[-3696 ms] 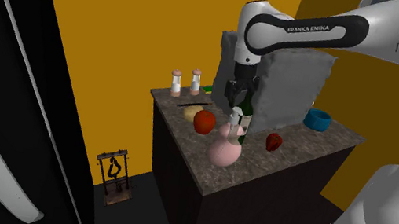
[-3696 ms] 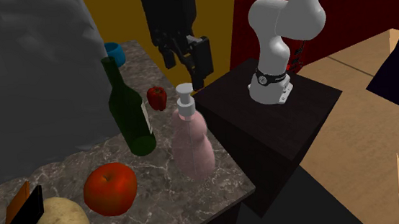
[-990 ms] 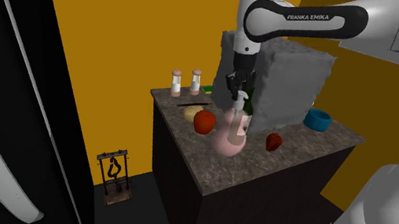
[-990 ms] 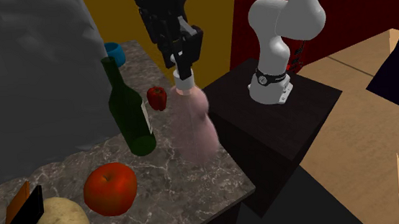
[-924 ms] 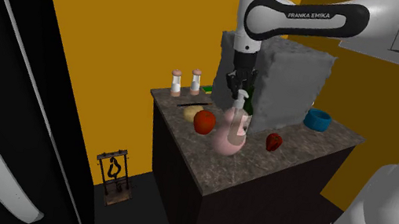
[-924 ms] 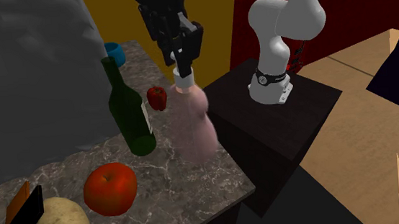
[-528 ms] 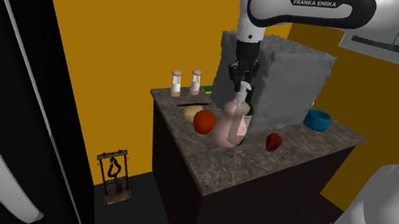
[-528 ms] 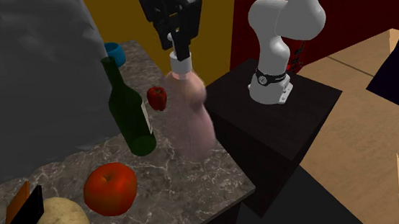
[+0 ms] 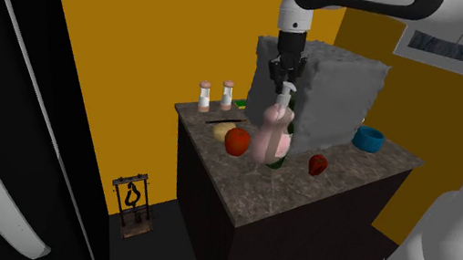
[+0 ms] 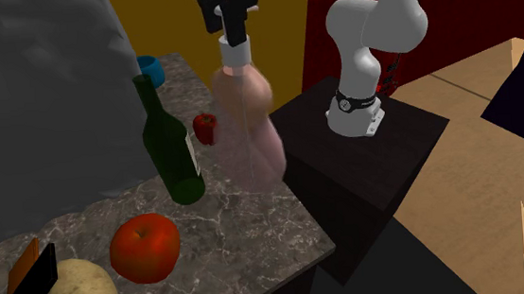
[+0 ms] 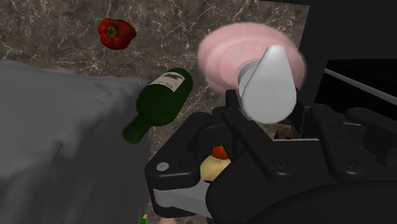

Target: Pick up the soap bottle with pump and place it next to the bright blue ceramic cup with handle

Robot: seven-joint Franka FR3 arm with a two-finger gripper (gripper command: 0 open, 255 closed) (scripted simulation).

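1. Holding the white pump tight, the jaws pinch the top of the pink soap bottle, because that thin part fits between them.
2. The soap bottle hangs in the air over the desk, right by the green bottle, and its fat body tilts a bit.
3. It is up high, I think, so it can pass over the red pepper.
4. The blue cup sits far along the desk, beside the grey block. The soap must go there next.
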